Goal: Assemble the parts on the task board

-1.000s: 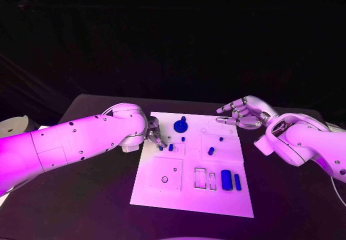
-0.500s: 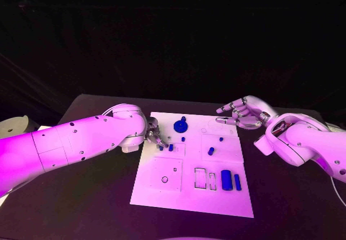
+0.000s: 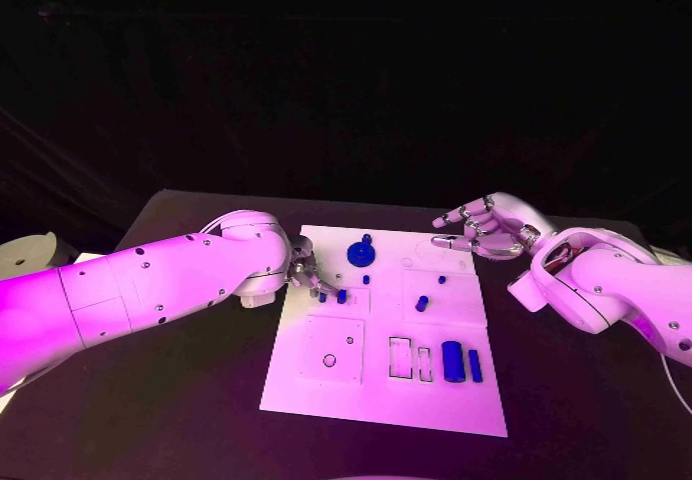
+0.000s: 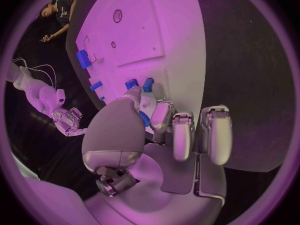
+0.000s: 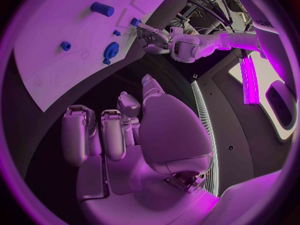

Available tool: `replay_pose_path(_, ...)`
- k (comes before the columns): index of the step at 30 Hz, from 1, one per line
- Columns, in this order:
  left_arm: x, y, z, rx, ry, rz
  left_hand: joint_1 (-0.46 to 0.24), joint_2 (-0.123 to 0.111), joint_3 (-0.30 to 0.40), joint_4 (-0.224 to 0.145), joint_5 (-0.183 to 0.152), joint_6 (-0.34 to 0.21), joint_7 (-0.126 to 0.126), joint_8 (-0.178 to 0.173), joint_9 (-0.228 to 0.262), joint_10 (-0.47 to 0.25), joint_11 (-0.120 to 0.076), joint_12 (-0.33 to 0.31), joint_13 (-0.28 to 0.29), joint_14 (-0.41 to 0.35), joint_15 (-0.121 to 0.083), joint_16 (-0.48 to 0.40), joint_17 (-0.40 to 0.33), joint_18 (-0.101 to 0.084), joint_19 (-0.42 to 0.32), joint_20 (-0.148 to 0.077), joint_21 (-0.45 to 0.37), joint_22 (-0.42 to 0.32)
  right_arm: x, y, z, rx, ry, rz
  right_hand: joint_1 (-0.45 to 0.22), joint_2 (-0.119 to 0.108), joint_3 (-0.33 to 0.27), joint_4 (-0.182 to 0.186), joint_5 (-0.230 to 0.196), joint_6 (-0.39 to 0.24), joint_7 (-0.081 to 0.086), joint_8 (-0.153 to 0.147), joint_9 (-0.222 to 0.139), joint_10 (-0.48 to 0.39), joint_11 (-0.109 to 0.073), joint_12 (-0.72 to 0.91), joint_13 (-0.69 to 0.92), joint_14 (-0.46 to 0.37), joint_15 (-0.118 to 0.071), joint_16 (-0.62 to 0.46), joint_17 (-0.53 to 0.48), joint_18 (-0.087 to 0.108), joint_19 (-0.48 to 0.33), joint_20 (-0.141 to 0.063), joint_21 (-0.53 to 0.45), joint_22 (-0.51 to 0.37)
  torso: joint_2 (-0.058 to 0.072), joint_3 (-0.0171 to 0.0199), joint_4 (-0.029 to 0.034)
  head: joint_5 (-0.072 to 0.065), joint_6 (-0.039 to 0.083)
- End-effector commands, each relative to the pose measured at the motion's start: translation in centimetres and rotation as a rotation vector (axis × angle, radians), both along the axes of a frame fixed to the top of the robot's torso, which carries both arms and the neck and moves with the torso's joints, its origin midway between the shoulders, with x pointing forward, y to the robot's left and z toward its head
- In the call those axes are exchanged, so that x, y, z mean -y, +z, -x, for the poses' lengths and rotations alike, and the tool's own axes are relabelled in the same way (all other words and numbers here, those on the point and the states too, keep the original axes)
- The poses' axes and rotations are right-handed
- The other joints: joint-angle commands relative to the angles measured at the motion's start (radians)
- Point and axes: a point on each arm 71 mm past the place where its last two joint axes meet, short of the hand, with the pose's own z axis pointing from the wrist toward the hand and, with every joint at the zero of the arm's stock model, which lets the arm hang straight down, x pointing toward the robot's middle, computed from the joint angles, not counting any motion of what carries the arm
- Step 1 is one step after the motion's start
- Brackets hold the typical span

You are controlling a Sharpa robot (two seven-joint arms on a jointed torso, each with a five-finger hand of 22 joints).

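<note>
The white task board point(image 3: 346, 385) lies in the middle of the black table. My left hand point(image 3: 307, 272) rests low at the board's left edge. In the left wrist view a sliver of a blue gear on the board shows between the thumb and a finger. Two small blue parts point(image 3: 342, 295) lie on the board just beside those fingers. The blue gear point(image 3: 359, 252) sits near the far edge, and two blue cylinders point(image 3: 453, 360) lie by the rectangular slots. My right hand point(image 3: 483, 228) hovers over the far right corner, fingers apart and holding nothing.
A blue peg point(image 3: 421, 302) and two smaller blue pieces point(image 3: 366, 278) stand mid-board. A square recess with a round hole point(image 3: 329, 358) lies on the board's near left. Bare black table point(image 3: 173, 400) surrounds the board.
My left hand has edged slightly towards the near side beside the two small blue parts. The right hand has stayed where it was.
</note>
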Motion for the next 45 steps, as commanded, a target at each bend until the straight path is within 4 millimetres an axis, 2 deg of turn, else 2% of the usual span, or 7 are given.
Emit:
replay_pose_path(1,-0.7,0.0,0.0,0.027,0.073,-0.004,-0.004,0.013,-0.011,0.000,0.001,0.000,0.002,-0.003,0.004,0.003,-0.002,0.004,0.000,0.105,-0.006,0.003,0.263,-0.014,0.089,-0.006,0.004,0.237,-0.1,0.0,0.0,0.003,0.012,0.000,0.002,0.008,-0.007,0.001,0.006,0.007,0.001,0.003,0.001,-0.003,-0.007,-0.003,-0.001,0.068,-0.003,-0.003,0.101,0.017,-0.006,-0.005,-0.005,-0.001,0.000,-0.0001,-0.0001,0.000,0.002)
replay_pose_path(12,-1.1,1.1,-0.1,0.096,0.149,0.320,0.014,0.058,-0.094,0.002,0.002,-0.152,0.071,-0.109,-0.049,-0.236,0.054,-0.390,-0.352,0.087,0.032,-0.038,0.208,0.055,-0.041,0.028,-0.290,0.002,0.0,0.0,0.0,0.002,0.010,0.001,0.002,0.008,-0.007,0.001,0.006,0.007,0.001,0.003,0.001,-0.003,-0.007,-0.003,-0.001,0.068,-0.003,-0.003,0.101,0.017,-0.006,-0.005,-0.005,-0.001,0.000,0.0001,0.0011,-0.005,0.005)
replay_pose_path(16,-0.4,1.9,-0.1,0.173,0.101,0.421,0.121,0.056,-0.097,-0.008,0.004,-0.220,0.110,-0.134,-0.097,-0.353,0.094,-0.486,-0.433,-0.058,0.066,-0.356,-0.130,0.147,-0.250,0.058,-0.803,-0.389,0.0,0.0,0.0,0.002,0.009,0.001,0.002,0.008,-0.007,0.001,0.006,0.007,0.001,0.003,0.001,-0.003,-0.007,-0.003,-0.001,0.068,-0.003,-0.003,0.101,0.017,-0.006,-0.005,-0.005,-0.001,0.001,0.0000,0.0012,-0.006,0.006)
replay_pose_path(24,2.4,3.6,0.0,0.415,-0.185,0.486,0.406,0.049,-0.032,-0.066,0.002,-0.309,0.153,-0.179,-0.207,-0.538,0.144,-0.671,-0.598,-0.259,0.110,-0.808,-0.530,0.156,-0.302,0.099,-1.047,-0.578,0.0,0.0,0.0,0.002,0.008,0.000,0.002,0.008,-0.008,0.002,0.007,0.007,0.001,0.003,0.001,-0.003,-0.007,-0.002,-0.001,0.068,-0.002,-0.002,0.102,0.017,-0.006,-0.005,-0.005,-0.001,0.001,0.0001,-0.0011,-0.015,0.010)
replay_pose_path(33,5.6,2.9,0.2,0.521,-0.431,0.342,0.499,-0.003,0.031,-0.070,-0.012,-0.198,0.142,-0.288,-0.440,-0.469,0.142,-0.852,-0.853,-0.100,0.096,-0.684,-0.441,0.159,-0.171,0.086,-1.072,-0.628,-0.1,-0.1,-0.1,0.002,0.011,-0.001,0.002,0.008,-0.009,0.002,0.007,0.007,0.001,0.003,0.001,-0.003,-0.007,-0.002,-0.001,0.068,-0.002,-0.002,0.103,0.017,-0.005,-0.005,-0.005,-0.001,0.002,0.0009,-0.0022,-0.020,0.014)
replay_pose_path(37,6.6,2.0,0.2,0.510,-0.481,0.267,0.495,-0.015,0.043,-0.058,-0.012,-0.140,0.136,-0.323,-0.521,-0.414,0.133,-0.900,-0.941,0.035,0.088,-0.313,-0.107,0.121,-0.033,0.072,-0.796,-0.416,-0.2,-0.1,-0.1,0.002,0.013,-0.001,0.002,0.008,-0.009,0.001,0.007,0.007,0.001,0.003,0.001,-0.003,-0.007,-0.001,0.000,0.068,-0.002,-0.002,0.103,0.017,-0.005,-0.005,-0.004,0.000,0.003,0.0001,-0.0025,-0.023,0.016)
replay_pose_path(45,7.6,0.7,-0.3,0.474,-0.506,0.167,0.496,-0.016,0.060,-0.055,-0.011,-0.088,0.129,-0.347,-0.581,-0.370,0.129,-0.944,-1.008,0.039,0.083,-0.302,-0.134,0.099,0.009,0.064,-0.634,-0.281,-0.3,-0.1,-0.1,0.003,0.016,-0.002,0.003,0.009,-0.009,0.001,0.008,0.007,0.001,0.003,0.001,-0.003,-0.007,-0.001,0.000,0.068,-0.003,-0.002,0.103,0.017,-0.005,-0.005,-0.004,0.000,0.003,0.0002,-0.0016,-0.025,0.013)
